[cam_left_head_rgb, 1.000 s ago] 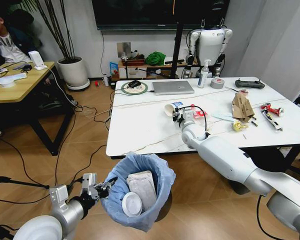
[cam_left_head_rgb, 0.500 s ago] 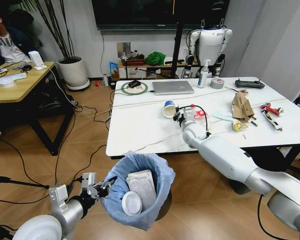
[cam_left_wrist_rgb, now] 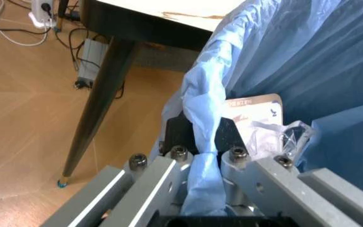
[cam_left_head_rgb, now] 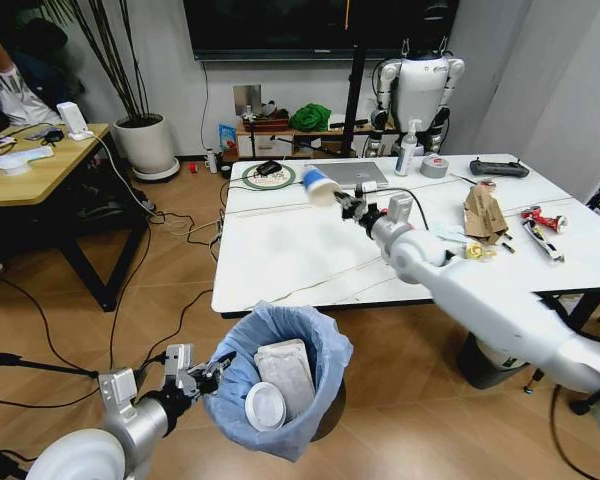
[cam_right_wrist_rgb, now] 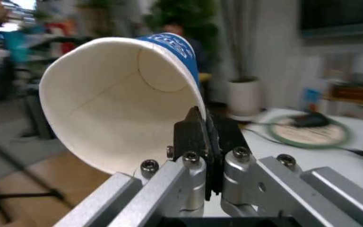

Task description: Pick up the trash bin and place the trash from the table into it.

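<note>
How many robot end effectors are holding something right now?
2: the right end effector holds the paper cup above the table; the left end effector grips the trash bin liner.

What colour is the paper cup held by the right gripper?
The paper cup is white inside, blue-printed outside; clearest in the right wrist view.

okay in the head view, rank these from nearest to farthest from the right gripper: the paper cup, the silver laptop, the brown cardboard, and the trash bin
1. Paper cup: clamped in the right gripper, lifted above the table.
2. Silver laptop: just behind it on the table.
3. Brown cardboard: farther to the robot's right.
4. Trash bin: down by the floor, held by the left gripper.
</note>
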`<state>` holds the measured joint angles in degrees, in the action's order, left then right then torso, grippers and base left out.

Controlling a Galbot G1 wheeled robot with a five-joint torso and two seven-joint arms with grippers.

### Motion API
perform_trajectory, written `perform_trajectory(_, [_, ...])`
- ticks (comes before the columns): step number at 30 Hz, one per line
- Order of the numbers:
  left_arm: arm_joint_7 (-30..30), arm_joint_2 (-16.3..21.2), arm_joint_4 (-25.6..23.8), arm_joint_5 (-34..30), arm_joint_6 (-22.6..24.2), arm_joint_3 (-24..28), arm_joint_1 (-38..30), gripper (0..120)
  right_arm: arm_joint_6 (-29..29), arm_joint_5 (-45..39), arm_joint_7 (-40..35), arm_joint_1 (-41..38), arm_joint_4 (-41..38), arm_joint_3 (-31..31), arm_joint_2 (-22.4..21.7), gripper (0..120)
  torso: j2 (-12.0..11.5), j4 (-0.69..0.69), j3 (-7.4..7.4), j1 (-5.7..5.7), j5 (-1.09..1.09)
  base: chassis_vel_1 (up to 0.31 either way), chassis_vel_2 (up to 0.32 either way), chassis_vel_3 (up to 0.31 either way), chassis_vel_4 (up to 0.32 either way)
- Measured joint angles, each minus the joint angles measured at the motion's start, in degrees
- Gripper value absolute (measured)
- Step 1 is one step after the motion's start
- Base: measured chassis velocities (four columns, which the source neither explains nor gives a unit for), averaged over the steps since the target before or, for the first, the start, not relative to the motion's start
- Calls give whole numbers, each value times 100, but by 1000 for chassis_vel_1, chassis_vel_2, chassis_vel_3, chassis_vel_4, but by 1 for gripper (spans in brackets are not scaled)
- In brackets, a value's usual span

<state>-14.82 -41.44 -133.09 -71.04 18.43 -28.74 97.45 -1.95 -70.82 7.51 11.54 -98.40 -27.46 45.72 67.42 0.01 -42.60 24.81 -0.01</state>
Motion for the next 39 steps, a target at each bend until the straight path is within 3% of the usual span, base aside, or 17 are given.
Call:
perform_trajectory(4, [1,29,-21,-8,0,-29,25,0,0,-225,1329,-5,-1039,-4,-760,0,0,-1,0,-1,1,0,0,0,0])
perform_trajectory(8, [-16,14,-67,-37,0,-80,34,0,0,-62,2207,52,-1353,-2,-1128,0,0,-1,0,-1,3,0,0,0,0])
perform_trajectory(12, [-44,18,-129,-88,1,-196,85,0,-6,720,3058,197,-1513,35,-1577,0,0,-1,-1,0,3,0,0,0,0])
perform_trajectory(17, [-75,11,-186,-153,6,-248,100,0,0,1468,3348,471,-1588,37,-1894,0,0,-1,-1,0,3,0,0,0,0])
perform_trajectory(24, [-66,-97,-191,-157,9,-201,94,0,130,1994,3172,925,-1667,81,-1977,0,0,0,-1,0,2,0,0,0,0])
perform_trajectory(35, [-63,-128,-216,-139,8,-193,111,0,259,2136,3085,1171,-1690,162,-1956,0,0,0,-1,0,2,0,0,0,0])
perform_trajectory(39, [-63,-127,-216,-139,8,-191,100,0,315,2155,3091,1189,-1689,164,-1938,10,0,0,-1,0,2,0,0,0,0])
